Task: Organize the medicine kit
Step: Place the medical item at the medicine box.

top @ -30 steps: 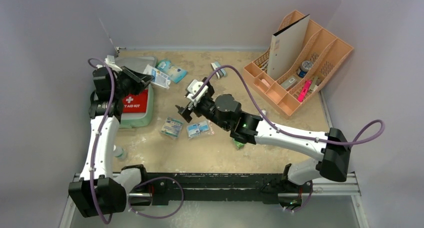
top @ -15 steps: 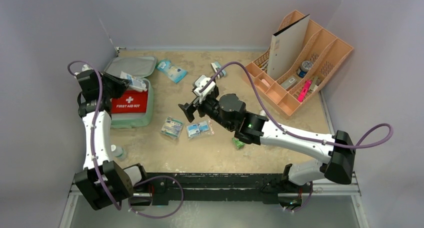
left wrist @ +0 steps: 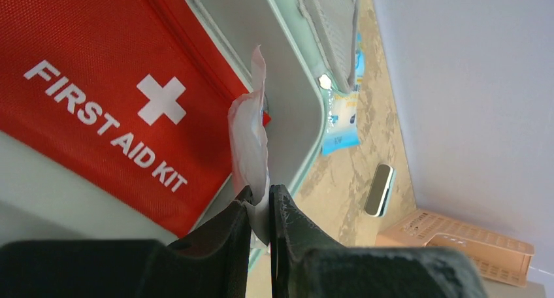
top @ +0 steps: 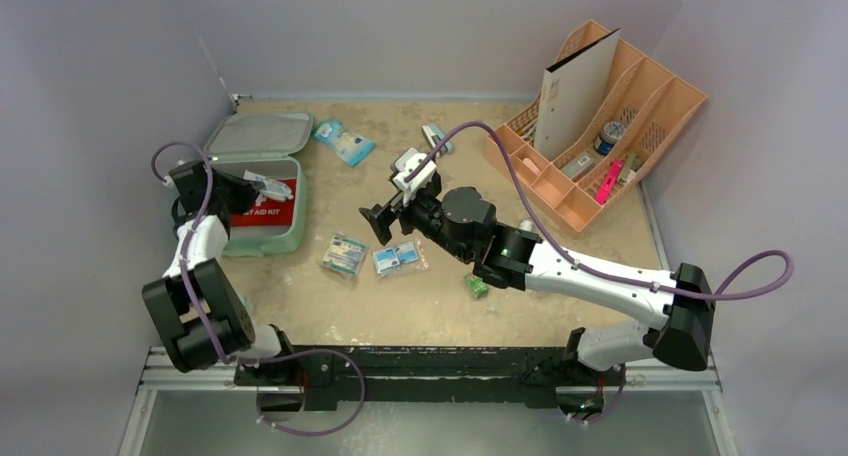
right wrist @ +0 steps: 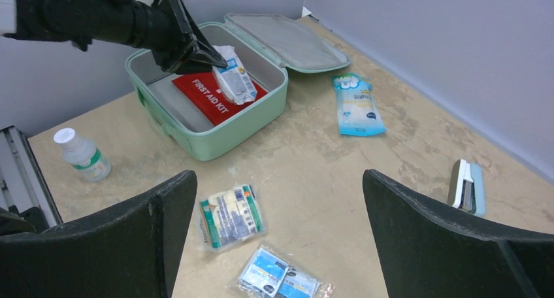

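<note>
**Left pincer has a sachet over the open kit, right one just hangs wide**

The left pincer point(left wrist: 260, 203) is pressed together on the bottom edge of a white sachet point(left wrist: 250, 138). The sachet sticks up from between the tips, so it's clearly a pinch and not just a touch. The sachet hangs over the inside of the medicine kit point(right wrist: 215, 141), right above the red "FIRST AID KIT" pouch point(left wrist: 98, 102). That pouch lies flat in the base of the case.

The kit itself is the mint-green clamshell at the back-left of the worktop point(right wrist: 340, 180). It sits open with its lid point(right wrist: 287, 40) folded back flat toward the rear wall.

The right pincer point(right wrist: 277, 180) is spread as wide as it goes and has nothing in it. It hovers over the middle of the worktop, well apart from the kit. Two flat packets lie below it: a striped one point(right wrist: 228, 216) and a clear one with blue labels point(right wrist: 281, 278).

The rest of the clutter, going outward:
- A small bottle with a white cap point(right wrist: 81, 154) stands near the kit, on the side toward the arm bases.
- A light-blue pouch point(right wrist: 358, 105) lies flat just beside the lid.
- A small blue-and-white stapler-looking thing point(right wrist: 467, 187) sits further along the back.
- A little green item point(top: 476, 286) lies by the right arm.
- The peach slotted organizer point(top: 600, 126) sits in the far right corner with odds and ends in it.
</note>
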{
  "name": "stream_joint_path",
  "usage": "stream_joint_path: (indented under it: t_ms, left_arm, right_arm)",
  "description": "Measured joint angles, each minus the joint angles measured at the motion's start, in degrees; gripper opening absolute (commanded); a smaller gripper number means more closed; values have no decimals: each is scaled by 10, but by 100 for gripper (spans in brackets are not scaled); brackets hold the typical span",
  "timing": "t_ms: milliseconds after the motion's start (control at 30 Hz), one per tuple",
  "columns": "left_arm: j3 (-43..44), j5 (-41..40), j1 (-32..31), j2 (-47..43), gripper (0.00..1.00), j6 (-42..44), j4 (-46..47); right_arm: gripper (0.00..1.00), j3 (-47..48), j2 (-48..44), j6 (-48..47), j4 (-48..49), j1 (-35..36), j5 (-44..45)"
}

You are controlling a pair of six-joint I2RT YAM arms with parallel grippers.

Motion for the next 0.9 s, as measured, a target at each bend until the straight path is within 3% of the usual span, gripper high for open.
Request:
stream_joint_path:
  t_ms: [267, 433, 633, 900]
  left_arm:
    - [-32, 6, 0, 74, 16, -33, 106]
    - [-37, 7, 0, 82, 30, -43, 136]
    - [-44, 7, 0, 93, 34, -50, 151]
    - [-44, -7, 0, 94, 56, -49, 101]
  right_arm:
    - [99, 0, -1, 3, 0, 0, 0]
    - [99, 0, -1, 2, 0, 0, 1]
    - [99, 0, -1, 0, -1, 0, 1]
    - [99, 0, -1, 3, -3, 0, 0]
